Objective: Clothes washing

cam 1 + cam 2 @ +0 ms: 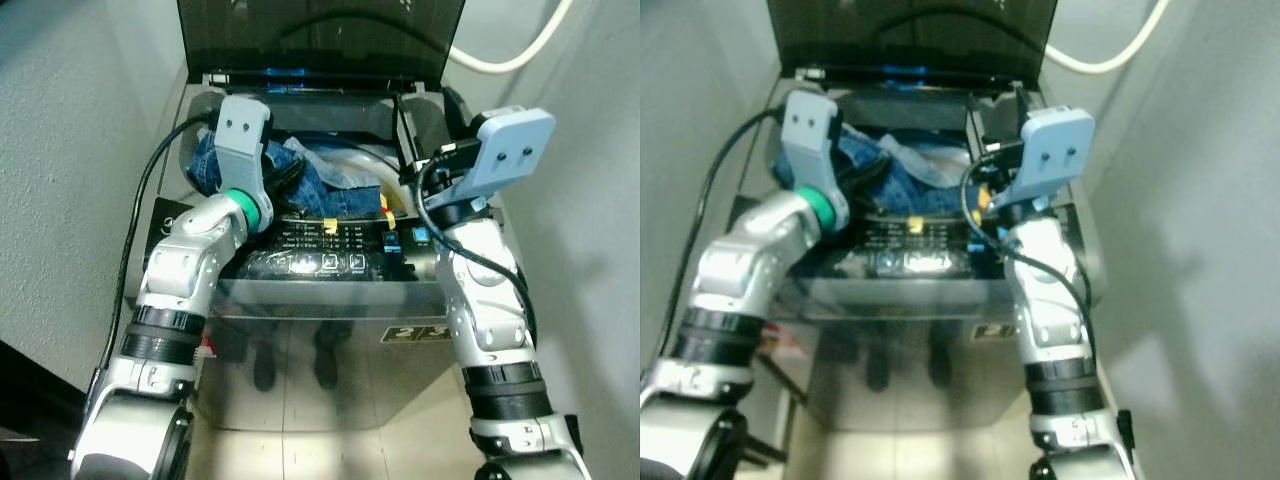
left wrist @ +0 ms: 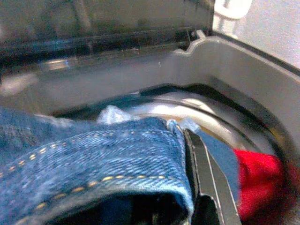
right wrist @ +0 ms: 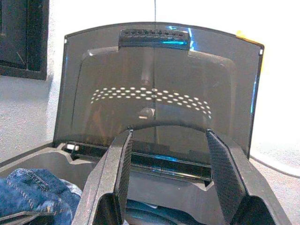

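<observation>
Left wrist view: jeans (image 2: 108, 150) are gripped by the left gripper (image 2: 206, 183) over the washer (image 1: 420, 110); the right gripper (image 3: 168, 173) is held wide apart.

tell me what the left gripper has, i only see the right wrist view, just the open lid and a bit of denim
Observer: The left gripper is over the tub, shut on the blue jeans.
Operator: are the jeans inside the washer yet
Observer: Partly. They are bunched over the left side of the tub opening, above the control panel.
Operator: anything else already in the drum
Observer: Not that I can see; the left wrist view shows just a small red piece at the far end of the jeans, by the tub's rim.
</observation>
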You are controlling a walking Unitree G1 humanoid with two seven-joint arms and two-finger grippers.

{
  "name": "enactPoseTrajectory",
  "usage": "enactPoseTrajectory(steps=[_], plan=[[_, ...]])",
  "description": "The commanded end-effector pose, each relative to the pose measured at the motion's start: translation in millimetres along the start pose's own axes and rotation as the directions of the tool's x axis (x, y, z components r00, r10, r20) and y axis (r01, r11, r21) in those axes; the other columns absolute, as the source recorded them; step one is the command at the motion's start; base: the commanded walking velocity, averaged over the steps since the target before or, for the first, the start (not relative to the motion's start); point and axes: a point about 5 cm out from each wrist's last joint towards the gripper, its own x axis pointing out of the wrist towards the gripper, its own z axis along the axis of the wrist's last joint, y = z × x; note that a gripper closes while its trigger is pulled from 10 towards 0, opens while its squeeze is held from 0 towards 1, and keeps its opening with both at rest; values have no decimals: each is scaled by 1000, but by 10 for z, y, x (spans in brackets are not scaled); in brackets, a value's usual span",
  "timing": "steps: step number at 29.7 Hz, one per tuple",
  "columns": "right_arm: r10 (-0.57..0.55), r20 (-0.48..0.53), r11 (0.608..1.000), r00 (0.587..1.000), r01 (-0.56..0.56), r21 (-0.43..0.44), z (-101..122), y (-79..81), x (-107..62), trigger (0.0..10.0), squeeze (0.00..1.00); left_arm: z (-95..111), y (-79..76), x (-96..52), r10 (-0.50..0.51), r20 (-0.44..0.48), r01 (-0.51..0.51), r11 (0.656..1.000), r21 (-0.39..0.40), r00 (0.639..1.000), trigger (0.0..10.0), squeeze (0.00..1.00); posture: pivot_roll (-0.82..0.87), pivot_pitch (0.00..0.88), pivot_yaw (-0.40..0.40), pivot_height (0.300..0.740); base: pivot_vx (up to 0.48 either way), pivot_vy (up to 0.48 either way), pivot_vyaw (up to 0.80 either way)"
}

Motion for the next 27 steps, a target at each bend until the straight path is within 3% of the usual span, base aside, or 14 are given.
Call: enactPoseTrajectory(steps=[1, 2, 3, 9, 15, 16, 17, 19, 20, 21, 23, 25, 26, 27], plan=[[-3, 10, 1000, 1000, 3, 2, 33, 6, 1, 10000, 0, 231, -66, 135, -57, 128, 42, 992, 119, 990, 2588, 0, 34, 197, 52, 740, 0, 0, 0], [-3, 10, 1000, 1000, 3, 2, 33, 6, 1, 10000, 0, 231, -66, 135, -57, 128, 42, 992, 119, 990, 2588, 0, 34, 197, 52, 740, 0, 0, 0], [-2, 12, 1000, 1000, 2, 1, 47, 13, -7, 10000, 0, 376, -130, 236, -107, 194, 71, 981, 183, 975, 10000, 0, 15, 204, 59, 740, 0, 0, 0], [-24, 23, 1000, 999, 24, -19, 119, -21, -61, 10000, 0, 909, -430, 489, -235, 332, 97, 919, 383, 914, 10000, 0, -37, 223, 89, 740, 0, 0, 0], [-37, 26, 999, 999, 38, -27, 139, -46, -93, 10000, 0, 1074, -507, 533, -257, 369, 84, 902, 424, 893, 10000, 0, -45, 225, 98, 740, 0, 0, 0], [-43, 24, 999, 999, 43, -31, 139, -53, -108, 10000, 0, 1023, -508, 564, -257, 334, 112, 910, 399, 907, 10000, 0, -54, 222, 106, 740, 0, 0, 0], [-49, 22, 998, 999, 49, -35, 138, -57, -125, 10000, 0, 665, -449, 619, -224, 176, 171, 947, 274, 959, 10000, 0, -61, 219, 109, 740, 0, 0, 0], [-49, 22, 998, 999, 49, -35, 138, -57, -125, 10000, 0, 665, -449, 619, -224, 176, 171, 947, 274, 959, 10000, 0, -61, 219, 109, 740, 0, 0, 0], [-50, 21, 998, 999, 51, -37, 139, -57, -129, 10000, 0, 493, -424, 615, -226, 111, 201, 958, 205, 968, 10000, 0, -64, 218, 104, 740, 0, 0, 0], [-50, 21, 998, 999, 51, -37, 139, -57, -129, 10000, 0, 493, -424, 615, -226, 111, 201, 958, 205, 968, 10000, 0, -64, 218, 104, 740, 0, 0, 0], [-46, 17, 998, 999, 46, -40, 143, -68, -127, 10000, 0, 107, -251, 546, -157, -42, 161, 982, 98, 987, 10000, 0, -51, 209, 88, 740, 0, 0, 0], [-46, 17, 998, 999, 46, -40, 143, -68, -127, 10000, 0, 107, -251, 546, -157, -42, 161, 982, 98, 987, 10000, 0, -51, 209, 88, 740, 0, 0, 0], [-40, 15, 998, 999, 40, -39, 139, -71, -119, 10000, 0, -35, -130, 489, -109, -100, 113, 993, 29, 989, 10000, 1000, -40, 205, 79, 740, 0, 0, 0], [-40, 15, 998, 999, 40, -39, 139, -71, -119, 10000, 0, -35, -130, 489, -109, -100, 113, 993, 29, 989, 10000, 1000, -40, 205, 79, 740, 0, 0, 0]])
